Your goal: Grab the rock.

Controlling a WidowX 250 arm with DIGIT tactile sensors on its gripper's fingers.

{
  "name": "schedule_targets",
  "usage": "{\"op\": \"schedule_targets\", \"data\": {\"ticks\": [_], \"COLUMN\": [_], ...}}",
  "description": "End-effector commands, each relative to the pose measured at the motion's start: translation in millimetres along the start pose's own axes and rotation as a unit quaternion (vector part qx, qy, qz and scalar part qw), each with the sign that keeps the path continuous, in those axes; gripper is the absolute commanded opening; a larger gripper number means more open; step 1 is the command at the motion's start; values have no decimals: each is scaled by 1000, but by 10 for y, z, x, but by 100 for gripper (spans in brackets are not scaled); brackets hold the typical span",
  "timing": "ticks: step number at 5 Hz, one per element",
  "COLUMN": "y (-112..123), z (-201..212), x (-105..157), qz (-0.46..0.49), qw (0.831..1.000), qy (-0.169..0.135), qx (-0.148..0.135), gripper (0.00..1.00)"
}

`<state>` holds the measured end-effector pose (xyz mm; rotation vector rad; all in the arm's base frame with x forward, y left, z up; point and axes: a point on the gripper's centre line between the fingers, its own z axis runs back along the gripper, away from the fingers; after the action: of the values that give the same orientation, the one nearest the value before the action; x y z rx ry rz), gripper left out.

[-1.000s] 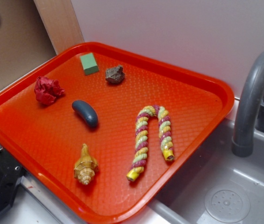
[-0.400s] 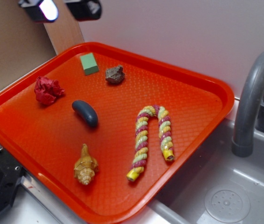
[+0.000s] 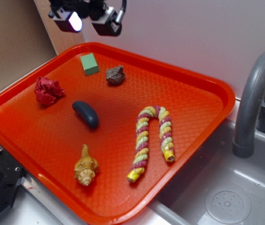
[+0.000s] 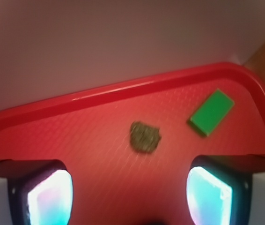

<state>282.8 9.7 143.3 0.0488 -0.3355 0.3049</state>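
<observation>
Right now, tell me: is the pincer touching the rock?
No. The open pincer hangs above the tray's far edge, clear of the rock lying on the tray.

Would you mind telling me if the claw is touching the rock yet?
Apart. In the exterior view the claw hangs above the tray's far rim, with bare tray between it and the rock; the wrist view shows the rock ahead of both fingers.

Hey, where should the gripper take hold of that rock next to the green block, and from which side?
Probably from above. The rock lies low and lumpy on the tray, so close across its middle. The open gripper can clear the green block, which sits apart.
</observation>
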Motion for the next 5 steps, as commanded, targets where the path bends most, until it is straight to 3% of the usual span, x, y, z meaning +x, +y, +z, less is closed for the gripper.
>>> {"op": "schedule_targets", "data": {"ticks": [1, 2, 4, 5], "y": [180, 194, 8, 49], "z": [-441, -672, -1082, -1107], "x": [191, 186, 116, 73], "qz": [0, 3, 17, 20], "qw": [1000, 1000, 999, 998], "qy": [-15, -23, -21, -5], "qx": [15, 10, -29, -54], "gripper": [100, 100, 100, 0]}}
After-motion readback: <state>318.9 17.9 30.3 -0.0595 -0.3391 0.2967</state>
